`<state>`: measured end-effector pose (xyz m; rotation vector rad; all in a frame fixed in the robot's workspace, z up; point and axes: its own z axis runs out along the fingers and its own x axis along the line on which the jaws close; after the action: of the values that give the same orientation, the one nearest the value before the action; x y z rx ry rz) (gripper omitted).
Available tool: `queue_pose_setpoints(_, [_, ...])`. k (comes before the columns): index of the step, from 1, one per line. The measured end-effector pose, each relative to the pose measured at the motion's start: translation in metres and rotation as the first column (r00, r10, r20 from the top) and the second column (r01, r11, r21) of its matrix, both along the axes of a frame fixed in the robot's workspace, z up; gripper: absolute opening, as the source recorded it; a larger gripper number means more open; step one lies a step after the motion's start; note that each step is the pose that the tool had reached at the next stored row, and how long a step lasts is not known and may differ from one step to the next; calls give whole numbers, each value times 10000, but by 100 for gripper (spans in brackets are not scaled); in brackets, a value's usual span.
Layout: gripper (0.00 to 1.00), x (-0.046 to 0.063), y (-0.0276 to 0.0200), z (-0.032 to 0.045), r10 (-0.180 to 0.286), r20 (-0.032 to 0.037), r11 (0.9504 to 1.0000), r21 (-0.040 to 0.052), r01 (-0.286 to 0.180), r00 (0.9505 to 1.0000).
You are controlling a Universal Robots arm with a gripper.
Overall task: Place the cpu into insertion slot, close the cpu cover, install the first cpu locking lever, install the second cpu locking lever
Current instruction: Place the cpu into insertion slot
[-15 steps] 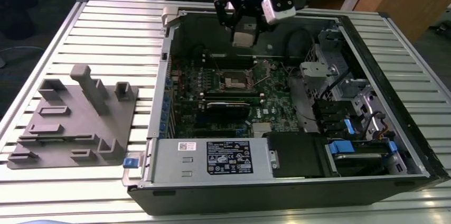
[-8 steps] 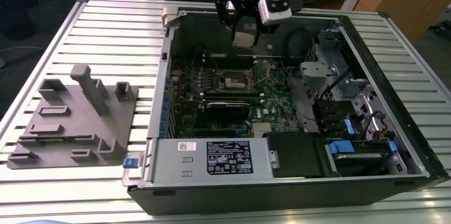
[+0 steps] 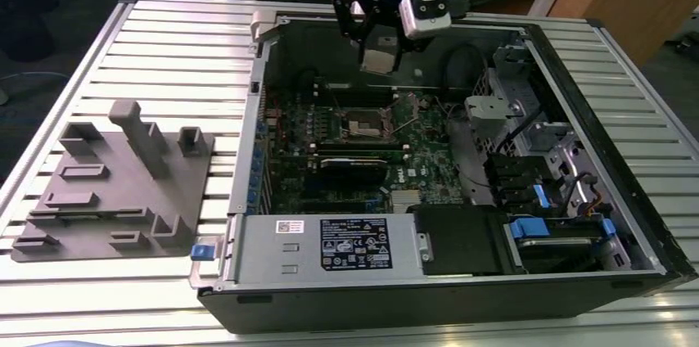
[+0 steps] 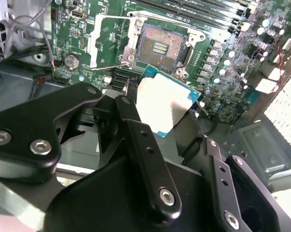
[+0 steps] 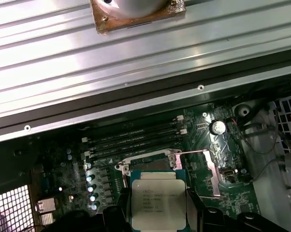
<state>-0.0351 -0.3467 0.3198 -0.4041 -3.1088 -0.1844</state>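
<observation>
My gripper (image 3: 379, 54) is shut on the cpu (image 3: 379, 61), a flat silver-topped square chip, and hangs high over the back of the open computer case. In the second wrist view the cpu (image 4: 167, 104) sits between black fingers (image 4: 131, 113), apart from the insertion slot (image 4: 159, 44) beyond it. That slot is bare, its dark contact field showing. The cpu cover (image 4: 92, 46) is swung open beside it. In the first wrist view the cpu (image 5: 157, 200) hides most of the insertion slot (image 5: 147, 162), with the open cpu cover (image 5: 214, 179) at its side. In the exterior view the slot (image 3: 366, 123) lies below the gripper.
Long black memory slots (image 5: 135, 137) run beside the socket. The case's metal walls (image 3: 257, 118) ring the board. A power supply (image 3: 327, 245) and drive bays with blue tabs (image 3: 529, 224) fill the front. A grey fixture (image 3: 114, 183) lies on the slatted table (image 3: 175, 44).
</observation>
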Motion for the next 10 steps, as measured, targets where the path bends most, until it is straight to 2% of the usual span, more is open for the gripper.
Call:
queue_pose_setpoints(5, [54,0,0,0,-886,0,9961,-1,886,9961])
queue_pose_setpoints(8, [54,0,0,-1,-1422,0,9898,0,1422,9898])
queue_pose_setpoints(10, [54,0,0,-1,-1788,0,9839,0,1788,9839])
